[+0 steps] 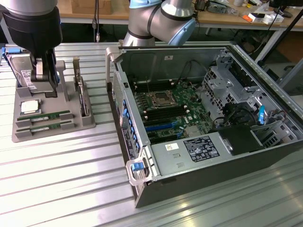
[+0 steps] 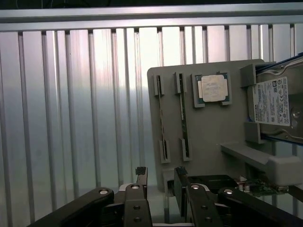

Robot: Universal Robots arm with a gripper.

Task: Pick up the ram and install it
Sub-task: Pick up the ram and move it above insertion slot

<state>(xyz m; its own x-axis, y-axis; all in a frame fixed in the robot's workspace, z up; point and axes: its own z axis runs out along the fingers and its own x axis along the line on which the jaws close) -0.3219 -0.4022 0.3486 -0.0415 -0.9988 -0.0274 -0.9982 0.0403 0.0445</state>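
Biggest first: a ribbed silver worktop (image 1: 57, 189), carrying all the rest. Toward the exterior view's right, a big open computer case (image 1: 189, 187) lying on its side, with a green main board (image 1: 165, 106) inside and long dark slots (image 1: 165, 115) next to the middle socket. Toward the exterior view's left, apart from the case, a grey holder tray (image 1: 85, 125). Over that tray, the pincer (image 1: 47, 87), pointing down, partly open, holding nothing, with just air between the two fingers (image 2: 142, 177). In the tray, a silver hard drive (image 1: 21, 71) with a white label, lying flat, just beside the pincer. Next in size, a square silver chip (image 1: 29, 107) lying flat. Smallest of all, the ram (image 1: 47, 116) and a twin stick (image 1: 45, 124), both long, thin and green, side by side in narrow grooves past the chip, seemingly up on their long edges, touched by nothing. Step in hand, by the look of things: getting to the ram, not yet gripped. To do that well, slide over from the drive side to the grooves, keeping clear of the drive and the chip. Turn the pincer to put one finger on each flat face of the stick. Come straight down over the middle of one stick, never both. Squeeze softly, enough to hold, not enough to bend. Lift straight up and level, so as not to snag the little grey blocks at the groove ends.
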